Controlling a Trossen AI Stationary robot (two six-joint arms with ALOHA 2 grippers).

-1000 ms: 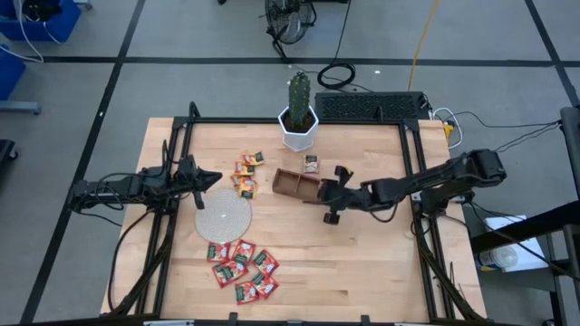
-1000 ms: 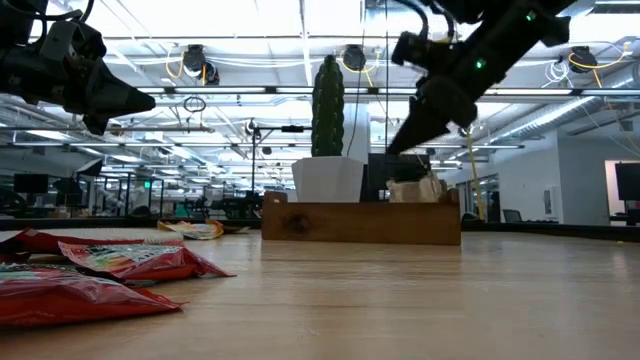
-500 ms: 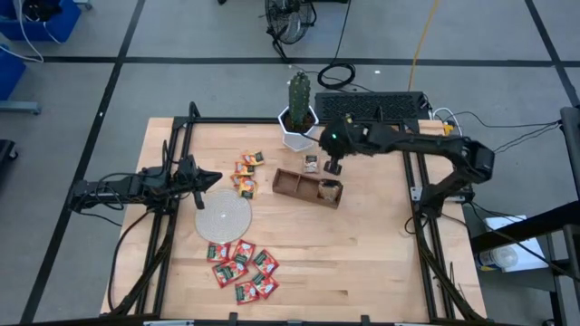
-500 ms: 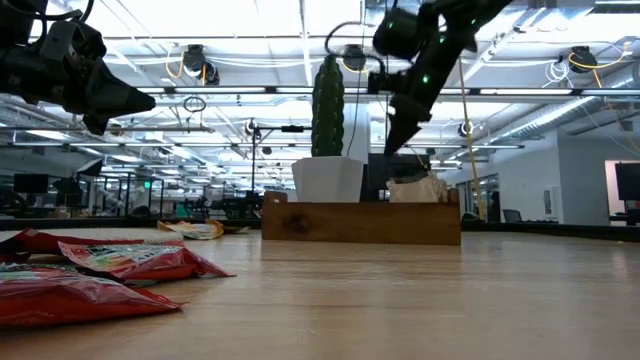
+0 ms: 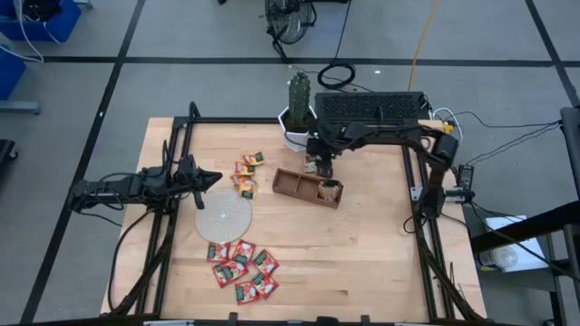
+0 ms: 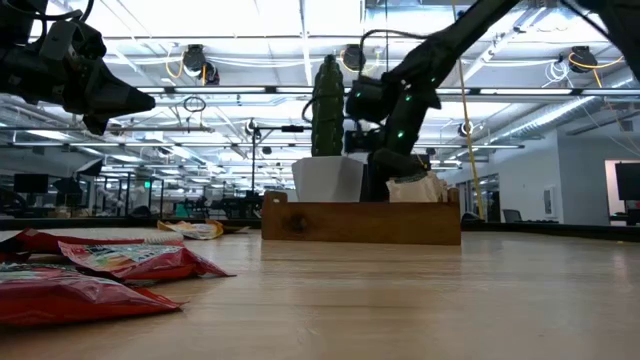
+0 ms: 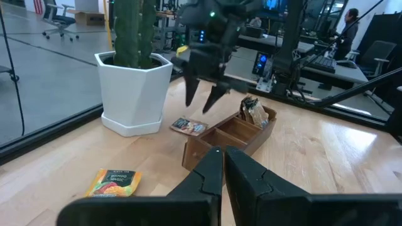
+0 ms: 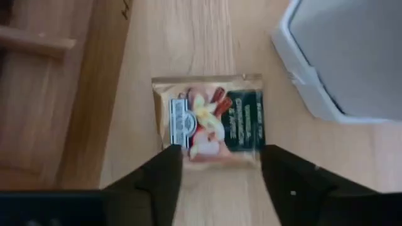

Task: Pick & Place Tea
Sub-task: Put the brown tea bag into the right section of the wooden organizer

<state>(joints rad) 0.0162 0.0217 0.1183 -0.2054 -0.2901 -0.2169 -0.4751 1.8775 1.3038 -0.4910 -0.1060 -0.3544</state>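
Left gripper (image 5: 210,176) idle at 9 o'clock, fingers together. Right gripper (image 7: 202,100) spread wide, empty, over lone sachet (image 8: 209,117) at 12 o'clock between tray (image 5: 308,188) and pot (image 7: 133,94). Looks light, thin, crinkly, slippery; best pinched across opposite edges

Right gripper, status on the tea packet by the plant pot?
Right gripper open, poised over the whitish tea packet between tray and plant pot. Not gripped yet. Left gripper shut, idle by the disc.
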